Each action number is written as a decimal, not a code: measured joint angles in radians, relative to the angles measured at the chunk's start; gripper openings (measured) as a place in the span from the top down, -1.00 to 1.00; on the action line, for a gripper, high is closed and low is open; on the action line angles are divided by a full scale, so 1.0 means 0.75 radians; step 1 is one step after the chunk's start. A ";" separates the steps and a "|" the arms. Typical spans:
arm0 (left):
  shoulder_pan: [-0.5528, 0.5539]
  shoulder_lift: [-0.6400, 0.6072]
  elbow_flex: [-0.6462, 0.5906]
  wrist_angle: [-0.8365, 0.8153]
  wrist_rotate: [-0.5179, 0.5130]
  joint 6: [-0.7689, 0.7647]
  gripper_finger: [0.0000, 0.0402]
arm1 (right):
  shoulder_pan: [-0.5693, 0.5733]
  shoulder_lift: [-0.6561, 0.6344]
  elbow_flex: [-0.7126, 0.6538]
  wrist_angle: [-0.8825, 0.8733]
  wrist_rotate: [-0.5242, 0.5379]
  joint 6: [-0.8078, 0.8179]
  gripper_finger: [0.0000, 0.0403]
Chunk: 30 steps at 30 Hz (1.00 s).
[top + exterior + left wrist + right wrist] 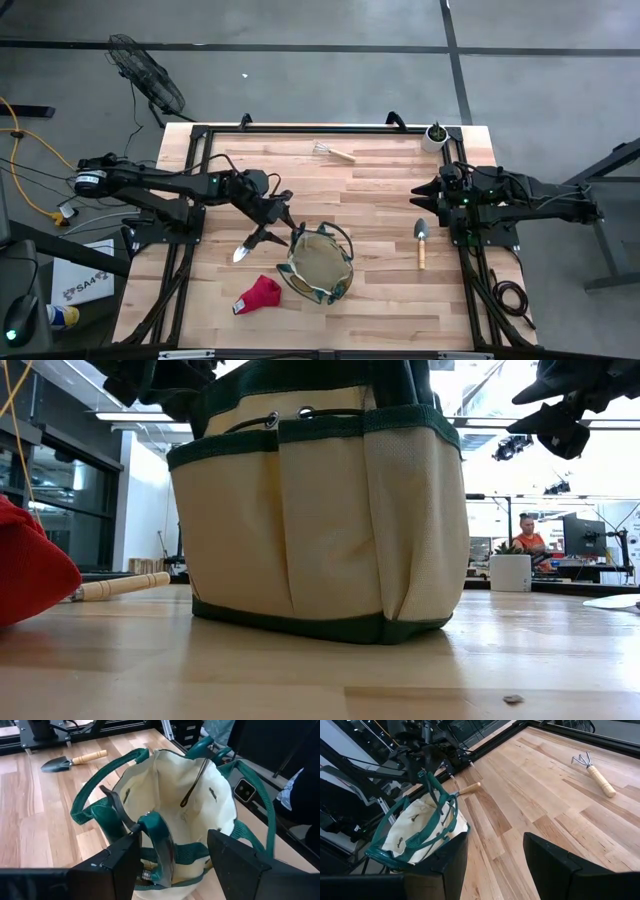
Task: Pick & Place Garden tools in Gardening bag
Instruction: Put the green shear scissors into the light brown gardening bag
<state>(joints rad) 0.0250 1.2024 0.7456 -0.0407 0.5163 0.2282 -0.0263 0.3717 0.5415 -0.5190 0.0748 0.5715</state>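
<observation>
The tan gardening bag with green trim stands open on the table, and also fills the low view. My left gripper is open at the bag's left rim. The green-handled pruners stand between its fingers, handles up and lower end down inside the bag's edge. A trowel lies left of the bag, and the red glove lies in front of it. A second trowel and the mini rake lie apart from the bag. My right gripper is open and empty at the right side. My left gripper stands open at a slant around the pruners' handles. One green handle lies close beside one finger. I cannot tell whether they touch. The pruners stand upright at the bag's rim, their lower end among the fabric.
A small white pot with a plant stands at the far right corner. The bag's loop handles arch over its opening. A person sits in the room beyond the table. Bare wood lies between the bag and the rake.
</observation>
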 joint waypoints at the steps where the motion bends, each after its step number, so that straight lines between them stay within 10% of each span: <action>1: 0.000 0.004 0.000 0.002 0.000 -0.001 -0.09 | 0.000 0.001 0.000 0.000 0.000 0.000 0.09; 10: 0.001 0.019 0.000 0.047 -0.005 -0.002 -0.02 | 0.000 0.000 0.000 0.001 0.000 0.000 0.09; 30: 0.001 0.019 0.000 0.055 0.040 -0.045 0.98 | 0.000 0.000 0.000 0.001 0.000 0.000 0.09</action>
<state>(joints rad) 0.0254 1.2167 0.7456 0.0002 0.5462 0.1943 -0.0265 0.3721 0.5415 -0.5186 0.0746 0.5716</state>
